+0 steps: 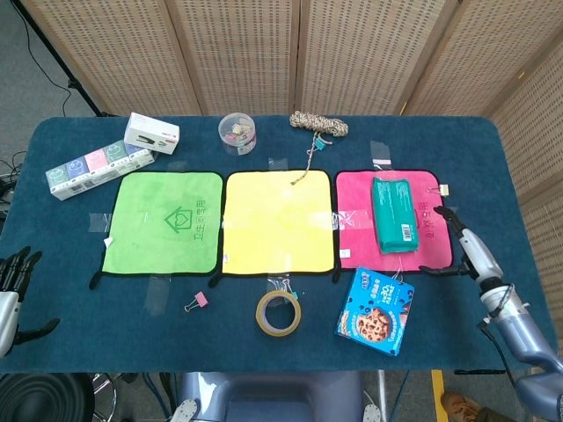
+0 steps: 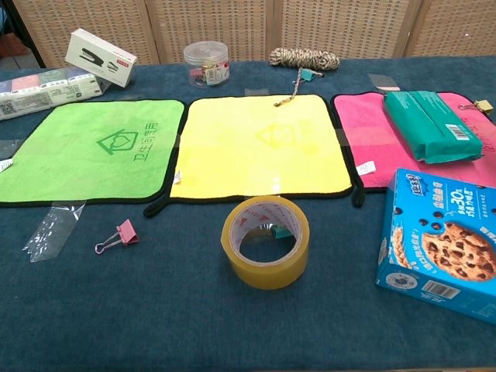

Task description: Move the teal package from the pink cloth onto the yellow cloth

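Note:
The teal package (image 1: 394,214) (image 2: 431,125) lies lengthwise on the pink cloth (image 1: 354,230) (image 2: 364,139), right of the bare yellow cloth (image 1: 279,221) (image 2: 262,147). My right hand (image 1: 462,243) hovers open at the pink cloth's right edge, fingers spread, a short way right of the package and not touching it. My left hand (image 1: 12,288) hangs open off the table's front left corner, holding nothing. Neither hand shows in the chest view.
A green cloth (image 1: 164,221) lies left of the yellow one. In front sit a tape roll (image 1: 278,313), a blue cookie box (image 1: 376,309) and a pink binder clip (image 1: 196,301). At the back are a stapler box (image 1: 151,132), a tissue pack (image 1: 91,167), a clear jar (image 1: 237,131) and a rope coil (image 1: 318,124).

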Robot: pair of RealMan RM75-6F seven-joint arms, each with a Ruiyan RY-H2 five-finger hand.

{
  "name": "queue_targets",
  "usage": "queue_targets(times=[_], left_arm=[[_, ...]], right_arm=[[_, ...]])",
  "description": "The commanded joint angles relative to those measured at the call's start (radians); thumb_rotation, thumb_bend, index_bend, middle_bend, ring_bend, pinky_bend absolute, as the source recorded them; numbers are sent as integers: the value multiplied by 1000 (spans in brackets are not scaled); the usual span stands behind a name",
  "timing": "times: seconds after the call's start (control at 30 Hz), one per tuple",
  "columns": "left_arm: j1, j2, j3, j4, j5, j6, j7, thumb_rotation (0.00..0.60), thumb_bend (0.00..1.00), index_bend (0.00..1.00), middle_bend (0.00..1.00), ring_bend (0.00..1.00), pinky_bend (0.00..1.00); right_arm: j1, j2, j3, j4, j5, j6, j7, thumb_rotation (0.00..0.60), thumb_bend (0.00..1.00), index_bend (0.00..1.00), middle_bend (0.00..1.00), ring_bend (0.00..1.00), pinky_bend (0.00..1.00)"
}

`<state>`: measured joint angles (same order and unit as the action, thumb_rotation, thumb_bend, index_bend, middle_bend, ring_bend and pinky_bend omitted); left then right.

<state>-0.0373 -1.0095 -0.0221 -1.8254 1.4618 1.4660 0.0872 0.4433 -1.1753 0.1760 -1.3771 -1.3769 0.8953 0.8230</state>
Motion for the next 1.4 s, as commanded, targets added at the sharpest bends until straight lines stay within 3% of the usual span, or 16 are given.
queue_targets(times=[0.03, 0.5, 0.87, 1.4], left_arm=[[-13, 4, -10, -3, -24, -21, -4, 600, 0, 0, 0, 0, 0], [-24, 18, -19, 0, -57, -41, -36, 600, 0, 0, 0, 0, 0], [-30, 21, -17, 0, -59, -49, -43, 600, 0, 0, 0, 0, 0], [-34, 28, -16, 2, -62, -54, -61, 600, 0, 0, 0, 0, 0]], right_arm=[[48, -43, 22, 33, 39, -62, -23, 600, 0, 0, 0, 0, 0], [142, -173, 50, 220, 192, -259, -78, 600, 0, 0, 0, 0, 0], [173, -206, 50, 215, 149, -318, -50, 600, 0, 0, 0, 0, 0], [230, -255, 84, 178, 189, -339, -128, 600, 0, 0, 0, 0, 0]])
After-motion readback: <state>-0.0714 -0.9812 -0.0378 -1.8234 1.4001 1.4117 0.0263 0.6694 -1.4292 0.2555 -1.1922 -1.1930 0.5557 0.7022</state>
